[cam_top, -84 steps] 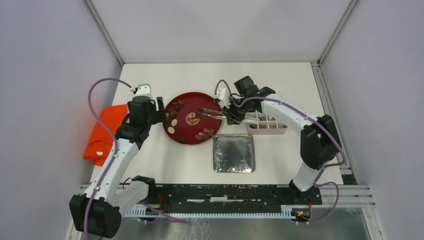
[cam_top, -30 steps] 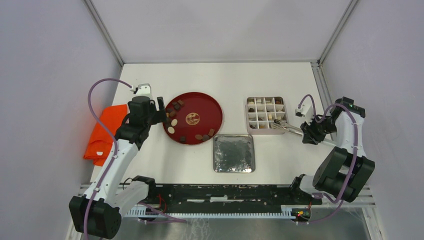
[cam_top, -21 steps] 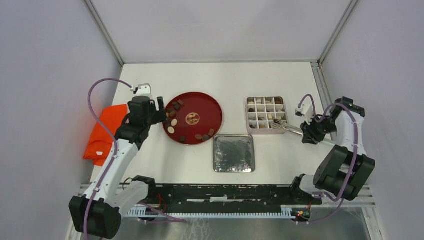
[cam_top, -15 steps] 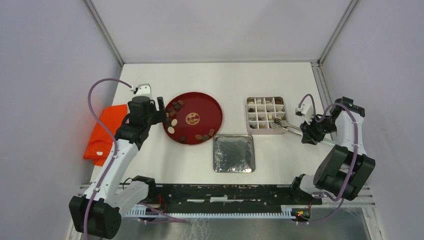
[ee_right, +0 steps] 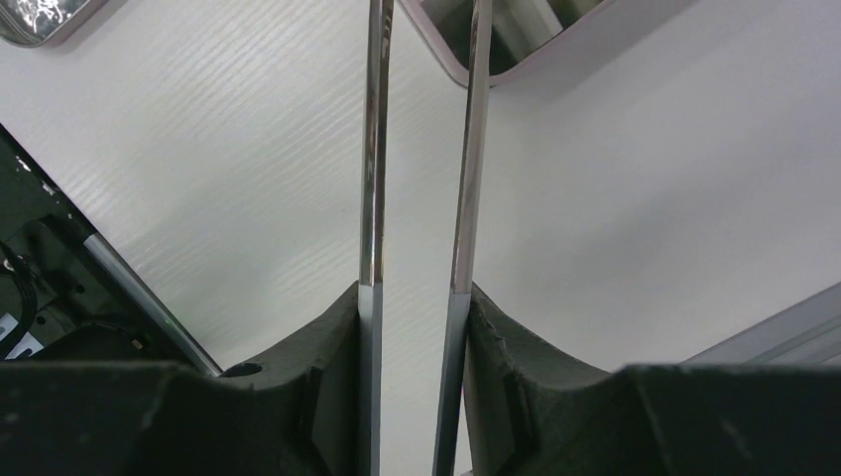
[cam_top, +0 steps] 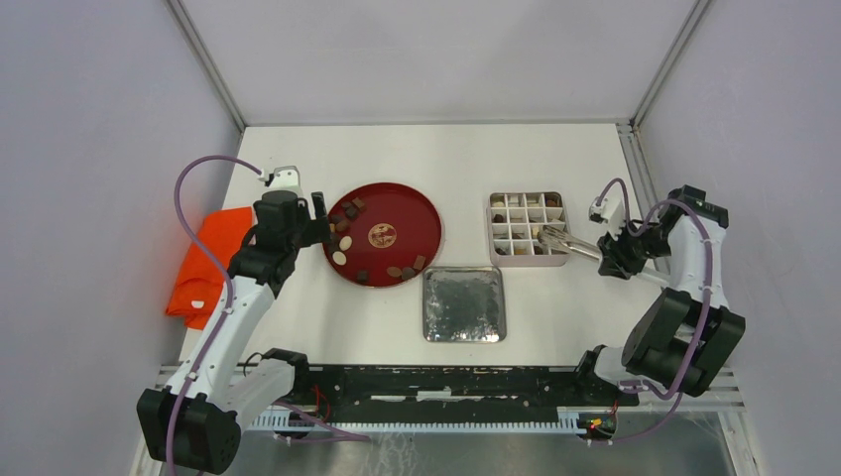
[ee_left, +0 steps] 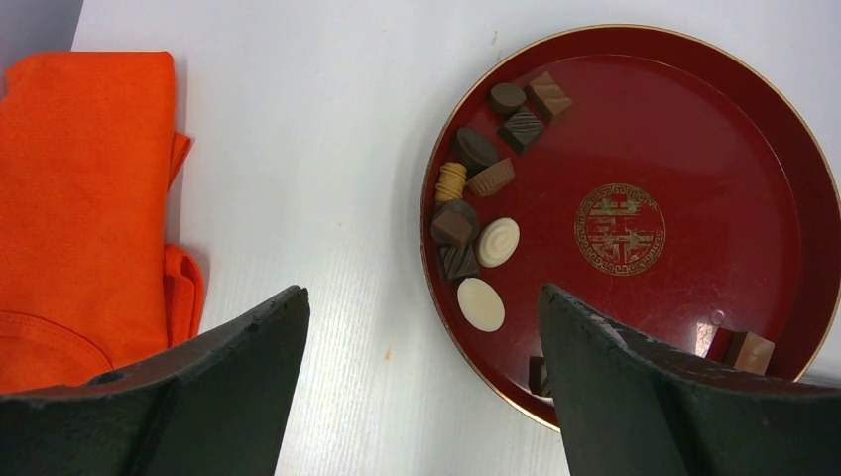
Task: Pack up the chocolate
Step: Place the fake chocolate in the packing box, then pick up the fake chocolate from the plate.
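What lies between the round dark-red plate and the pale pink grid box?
Bare white table, in the top view; the square metal tray sits nearer the arms.

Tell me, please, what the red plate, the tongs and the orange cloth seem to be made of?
The plate is probably lacquered wood or plastic: a glossy dark red surface with a thin gold rim line and a gold motif. The tongs are metal, likely polished steel: thin silvery arms with mirror-like glints. The cloth is soft matte fabric: it lies folded, with creases and a seam.
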Controlling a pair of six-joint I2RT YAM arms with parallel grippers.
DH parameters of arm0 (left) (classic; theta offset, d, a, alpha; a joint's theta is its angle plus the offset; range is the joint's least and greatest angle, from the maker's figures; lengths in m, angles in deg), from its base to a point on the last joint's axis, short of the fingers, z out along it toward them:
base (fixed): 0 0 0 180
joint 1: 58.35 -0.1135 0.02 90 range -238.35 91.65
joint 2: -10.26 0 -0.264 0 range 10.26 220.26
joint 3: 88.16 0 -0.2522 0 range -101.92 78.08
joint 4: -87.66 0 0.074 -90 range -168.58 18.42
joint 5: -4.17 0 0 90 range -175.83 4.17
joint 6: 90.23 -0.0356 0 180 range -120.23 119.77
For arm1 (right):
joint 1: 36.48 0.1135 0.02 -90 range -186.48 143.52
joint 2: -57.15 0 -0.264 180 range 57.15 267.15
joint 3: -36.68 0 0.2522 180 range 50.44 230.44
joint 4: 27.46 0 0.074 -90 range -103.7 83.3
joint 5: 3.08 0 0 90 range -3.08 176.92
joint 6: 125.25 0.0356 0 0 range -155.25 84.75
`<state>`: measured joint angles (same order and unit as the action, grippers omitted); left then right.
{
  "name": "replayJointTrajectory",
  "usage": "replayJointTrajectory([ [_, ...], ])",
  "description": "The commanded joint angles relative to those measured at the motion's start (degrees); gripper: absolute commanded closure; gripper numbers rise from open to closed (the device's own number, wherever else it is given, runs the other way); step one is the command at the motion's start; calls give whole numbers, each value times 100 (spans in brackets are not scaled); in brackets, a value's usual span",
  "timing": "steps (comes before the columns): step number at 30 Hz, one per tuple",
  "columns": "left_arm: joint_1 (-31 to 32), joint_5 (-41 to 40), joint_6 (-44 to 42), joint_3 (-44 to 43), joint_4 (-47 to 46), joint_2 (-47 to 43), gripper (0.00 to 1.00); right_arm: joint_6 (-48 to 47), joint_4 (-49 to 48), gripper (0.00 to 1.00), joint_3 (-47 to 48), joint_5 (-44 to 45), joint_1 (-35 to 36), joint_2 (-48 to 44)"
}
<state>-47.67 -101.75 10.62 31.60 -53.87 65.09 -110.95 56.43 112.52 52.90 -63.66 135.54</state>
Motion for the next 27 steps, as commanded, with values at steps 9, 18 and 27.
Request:
replayJointTrajectory([
  [9,-22,63,-239,2,-195,-25,10,630,-400,64,130,-1080,950,-308],
  [18,-20,-31,-238,17,-204,58,10,3334,-3506,63,-503,-950,3670,-454],
  [27,-23,-223,-236,40,-188,32,10,3791,-4311,61,617,281,6125,985],
])
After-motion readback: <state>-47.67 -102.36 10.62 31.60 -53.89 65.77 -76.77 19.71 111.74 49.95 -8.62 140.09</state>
